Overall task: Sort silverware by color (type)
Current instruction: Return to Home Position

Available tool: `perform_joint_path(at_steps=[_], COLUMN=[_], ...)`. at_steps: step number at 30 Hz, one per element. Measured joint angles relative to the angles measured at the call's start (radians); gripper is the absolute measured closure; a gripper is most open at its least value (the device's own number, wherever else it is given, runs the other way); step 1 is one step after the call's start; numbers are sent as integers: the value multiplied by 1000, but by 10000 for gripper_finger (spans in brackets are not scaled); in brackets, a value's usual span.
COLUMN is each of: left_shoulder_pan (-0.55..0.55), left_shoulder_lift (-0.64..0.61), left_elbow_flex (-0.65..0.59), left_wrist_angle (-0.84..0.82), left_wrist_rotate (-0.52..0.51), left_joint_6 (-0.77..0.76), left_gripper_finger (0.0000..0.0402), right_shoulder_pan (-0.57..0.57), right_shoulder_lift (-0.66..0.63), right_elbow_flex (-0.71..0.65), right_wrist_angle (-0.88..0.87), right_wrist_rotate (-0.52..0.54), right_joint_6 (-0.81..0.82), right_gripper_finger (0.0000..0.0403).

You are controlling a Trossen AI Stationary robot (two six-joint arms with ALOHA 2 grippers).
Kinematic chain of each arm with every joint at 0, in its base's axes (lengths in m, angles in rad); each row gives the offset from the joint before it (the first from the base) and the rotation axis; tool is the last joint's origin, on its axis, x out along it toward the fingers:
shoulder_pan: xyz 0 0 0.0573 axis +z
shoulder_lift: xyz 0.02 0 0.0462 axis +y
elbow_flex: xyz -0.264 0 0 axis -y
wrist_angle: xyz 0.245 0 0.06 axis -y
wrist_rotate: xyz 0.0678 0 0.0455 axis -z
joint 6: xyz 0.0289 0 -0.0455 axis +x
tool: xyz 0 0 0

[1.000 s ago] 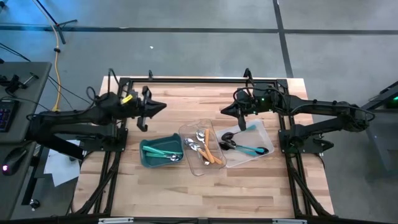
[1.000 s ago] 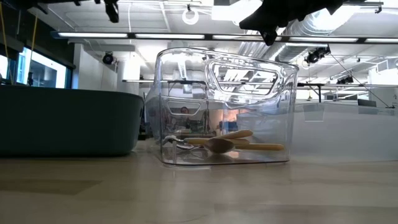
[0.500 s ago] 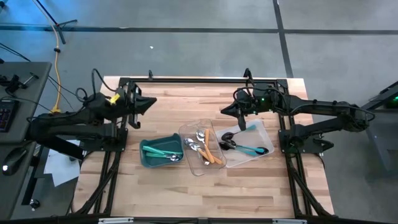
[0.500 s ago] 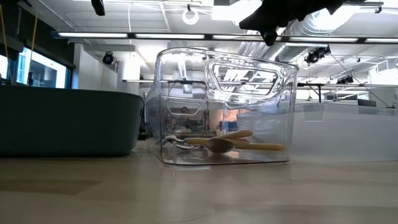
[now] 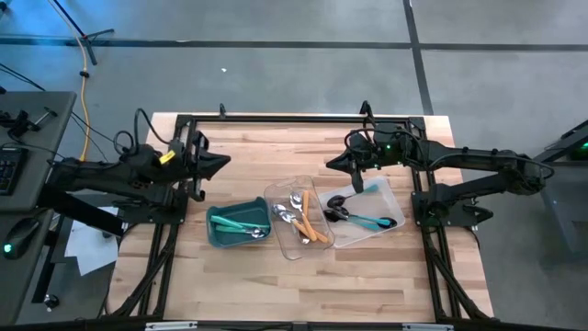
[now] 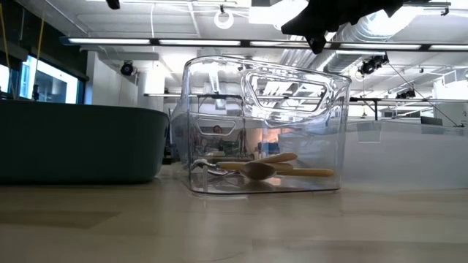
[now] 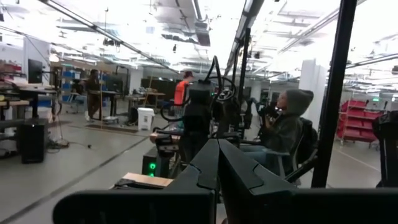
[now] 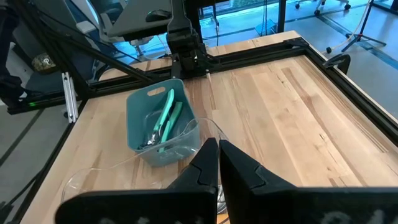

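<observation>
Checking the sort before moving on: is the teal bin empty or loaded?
Loaded: the teal bin holds several teal-handled spoons, seen from above.

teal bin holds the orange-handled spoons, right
Not quite. The teal bin holds teal-handled spoons. The orange-handled spoons lie in the middle clear tray, as the high view shows.

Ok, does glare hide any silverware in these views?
Low view: ceiling lights mirror on the clear tray, but the orange-handled spoons inside read clearly; the teal bin is opaque, hiding its contents. High view: even light, no glare. Left wrist view: bright room, left hand silhouetted.
</observation>
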Motion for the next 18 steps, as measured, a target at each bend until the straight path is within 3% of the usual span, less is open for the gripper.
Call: perform_joint_path(at_steps=[9, 18], left_shoulder_pan=[0, 0], left_shoulder_lift=[-100, -301], left_elbow_flex=[0, -67], left_wrist_angle=[-88, -152], left_wrist_rotate=[19, 9], left_joint_6=[2, 19], left_gripper_finger=[402, 402], right_shoulder_pan=[0, 0], right_shoulder_lift=[0, 0], right_elbow_flex=[0, 0], right_wrist_angle=[0, 6], right_wrist_rotate=[0, 0], right_joint_6=[5, 27], right_gripper_finger=[403, 403])
